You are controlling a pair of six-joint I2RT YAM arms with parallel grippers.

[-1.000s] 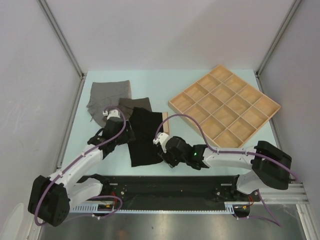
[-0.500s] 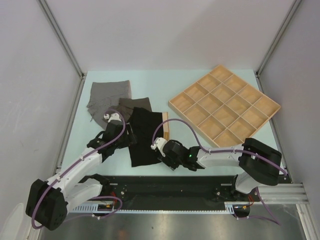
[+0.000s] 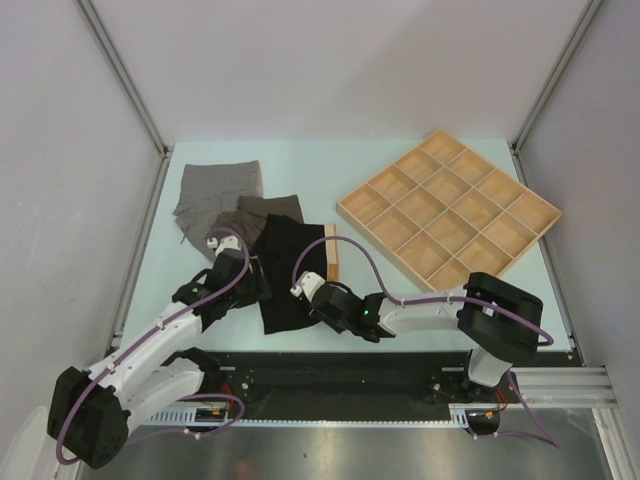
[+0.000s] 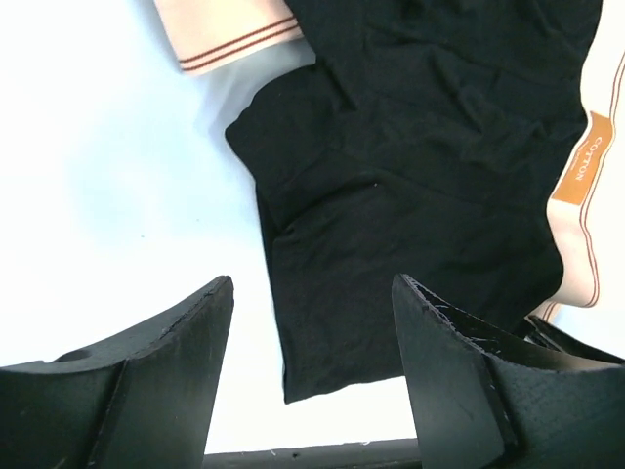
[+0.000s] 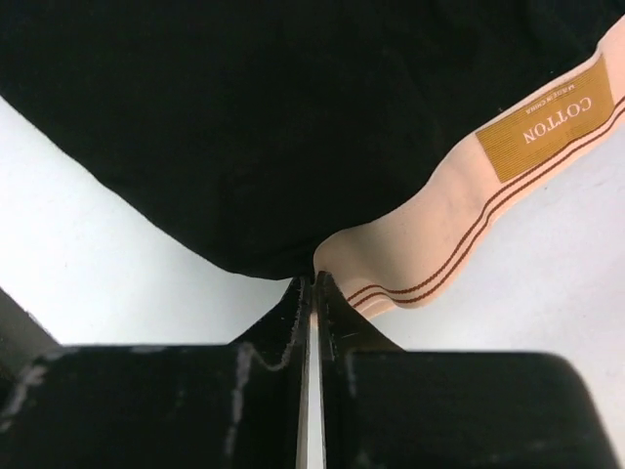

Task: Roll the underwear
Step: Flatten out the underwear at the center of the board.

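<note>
R fingers pinched on soft black briefs; L fingers wide apart

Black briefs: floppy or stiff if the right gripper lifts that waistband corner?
Probably floppy: the black briefs lie flat with soft wrinkles, so they would drape. The waistband curls where the right gripper pinches it, so likely limp too. Thin cloth, probably light.
</note>
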